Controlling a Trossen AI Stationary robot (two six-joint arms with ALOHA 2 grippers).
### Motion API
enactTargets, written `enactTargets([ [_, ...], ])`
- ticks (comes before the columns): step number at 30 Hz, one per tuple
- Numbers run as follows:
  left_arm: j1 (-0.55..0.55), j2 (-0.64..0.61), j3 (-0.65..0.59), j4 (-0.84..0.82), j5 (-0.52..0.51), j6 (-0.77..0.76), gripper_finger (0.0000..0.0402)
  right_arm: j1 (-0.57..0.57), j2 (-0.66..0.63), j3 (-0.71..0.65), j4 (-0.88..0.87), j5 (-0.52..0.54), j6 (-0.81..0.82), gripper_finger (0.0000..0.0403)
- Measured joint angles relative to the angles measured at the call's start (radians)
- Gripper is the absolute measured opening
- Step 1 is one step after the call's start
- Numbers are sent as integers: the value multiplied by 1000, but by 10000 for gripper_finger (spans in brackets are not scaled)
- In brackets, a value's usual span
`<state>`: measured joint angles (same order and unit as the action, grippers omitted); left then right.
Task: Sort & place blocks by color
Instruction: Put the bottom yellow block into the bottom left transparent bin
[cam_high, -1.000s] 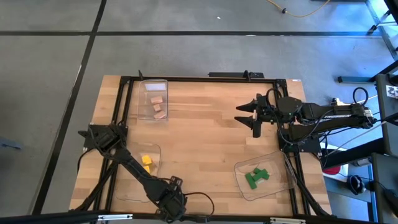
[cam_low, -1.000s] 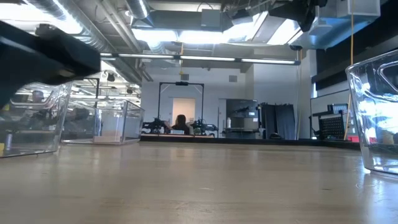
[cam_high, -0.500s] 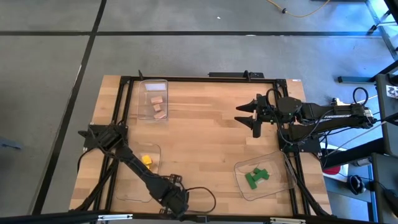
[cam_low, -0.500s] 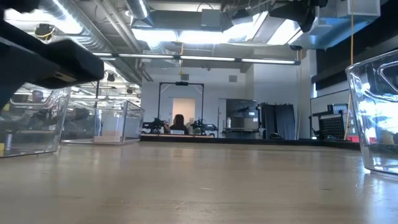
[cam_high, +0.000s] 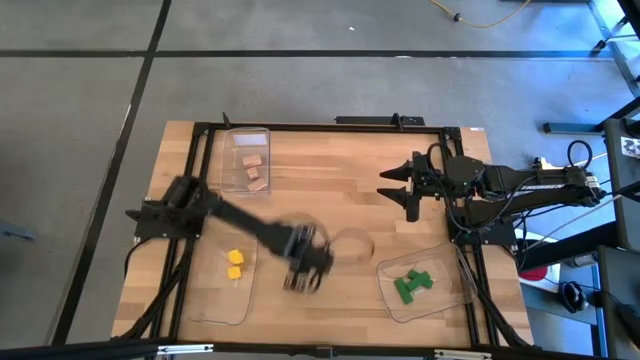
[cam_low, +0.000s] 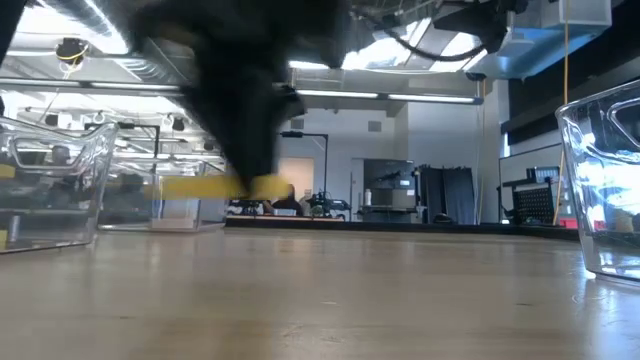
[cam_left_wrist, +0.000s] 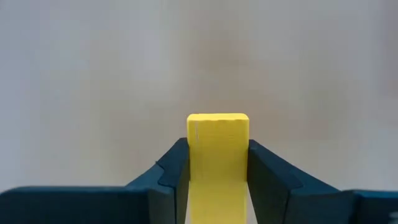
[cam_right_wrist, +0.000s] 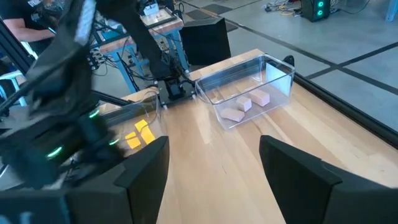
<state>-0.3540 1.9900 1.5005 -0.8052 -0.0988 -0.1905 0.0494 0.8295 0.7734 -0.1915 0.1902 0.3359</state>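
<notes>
My left gripper (cam_high: 305, 262) hangs over the middle of the table, blurred by motion, and is shut on a yellow block (cam_left_wrist: 217, 134). In the low view that block (cam_low: 215, 187) shows as a yellow streak above the tabletop. Two more yellow blocks (cam_high: 235, 264) lie in the near-left clear tray (cam_high: 222, 300). Green blocks (cam_high: 412, 284) lie in the near-right tray (cam_high: 450, 300), and tan blocks (cam_high: 253, 170) in the far-left tray (cam_high: 228, 150). My right gripper (cam_high: 400, 190) waits open over the far right of the table, holding nothing. My left gripper pinches the yellow block between its two fingers (cam_left_wrist: 177, 165), one on each of two opposite sides. The block's end (cam_left_wrist: 217, 124) sticks out past the fingertips. The fingers point down at the tabletop. The block is lifted clear of the table.
The three clear trays stand near the table's corners, leaving bare wood between them. A black frame (cam_high: 330, 127) runs around the tabletop. In the right wrist view the tan-block tray (cam_right_wrist: 249, 99) and the blurred left arm (cam_right_wrist: 68, 124) show beyond my right fingers.
My left arm has swung quickly from the table's near edge, beside the yellow-block tray, toward the far and right, and now stands over the table's middle. The two yellow blocks in the tray, partly hidden by the arm before, now show in full. My right arm has kept still.
</notes>
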Motion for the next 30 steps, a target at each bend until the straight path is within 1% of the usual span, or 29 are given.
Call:
enactTargets([
  [4,149,-58,0,10,-48,71,113,0,0,0,-30,0,0,252],
  [7,245,-110,-6,82,-42,92,113,0,0,0,-48,0,0,252],
  [10,334,-181,-42,194,-45,66,113,0,3,-1,-73,0,3,252],
  [13,388,-279,-131,363,-22,1,113,0,11,-2,-105,0,3,252],
  [17,406,-431,-325,611,-6,-96,113,0,24,-10,-125,0,10,252],
  [20,401,-535,-470,828,-7,-169,113,0,43,-10,-123,0,29,252],
  [23,384,-613,-599,1064,-2,-221,113,0,65,-11,-92,-15,54,252],
  [27,367,-691,-716,1354,1,-247,113,0,104,-11,16,-34,101,252],
  [30,359,-724,-766,1510,12,-245,113,0,138,-11,114,-56,99,252],
])
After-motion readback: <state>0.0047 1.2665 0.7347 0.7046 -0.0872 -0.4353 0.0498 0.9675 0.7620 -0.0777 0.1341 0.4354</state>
